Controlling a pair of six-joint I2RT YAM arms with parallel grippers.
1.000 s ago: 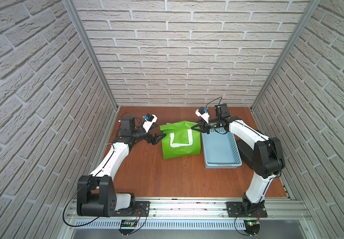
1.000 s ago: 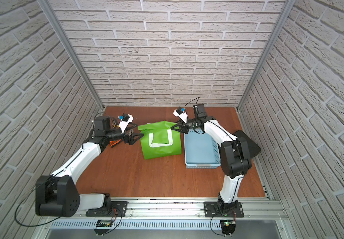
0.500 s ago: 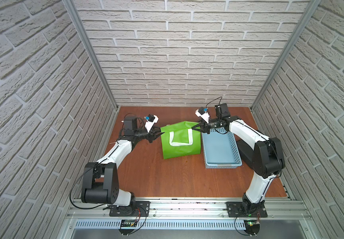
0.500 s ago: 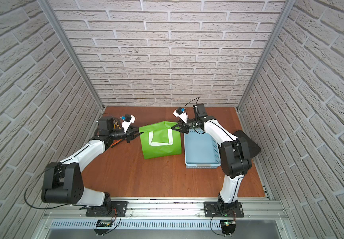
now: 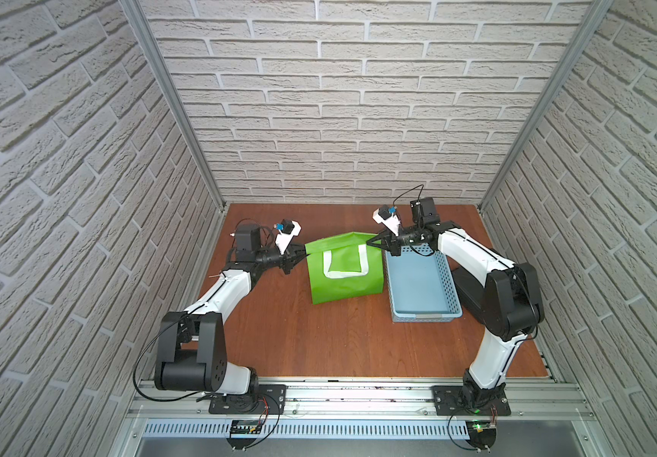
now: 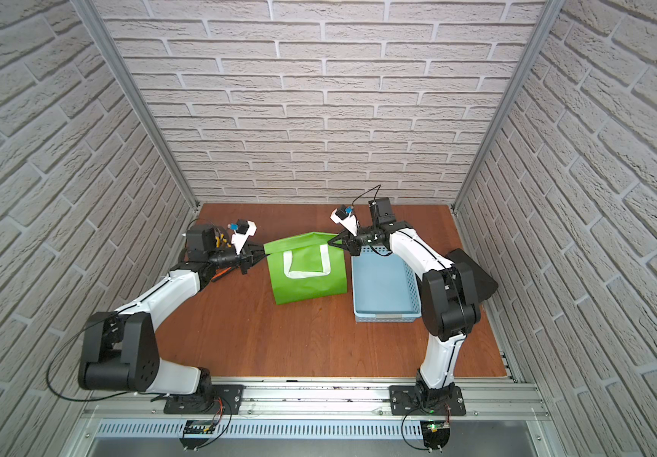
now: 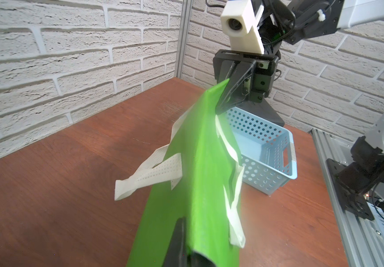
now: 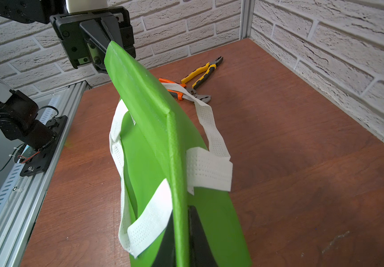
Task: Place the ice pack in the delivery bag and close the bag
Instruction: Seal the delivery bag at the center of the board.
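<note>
The green delivery bag stands on the wooden table, left of the basket, its top edge folded flat and closed. White strap handles hang down both faces. My left gripper is shut on the bag's left top corner. At the opposite corner my right gripper is shut on the fabric, one black finger on each side of it. The bag's top edge stretches between the two grippers. No ice pack shows in any view.
A light blue perforated basket sits right of the bag and looks empty. Yellow-handled pliers and orange-handled pliers lie at the back left, behind my left arm. A black block stands right of the basket.
My left gripper moved right to the bag's left top corner and shut on it. The right gripper tightened on the right corner. The bag stayed in place.
</note>
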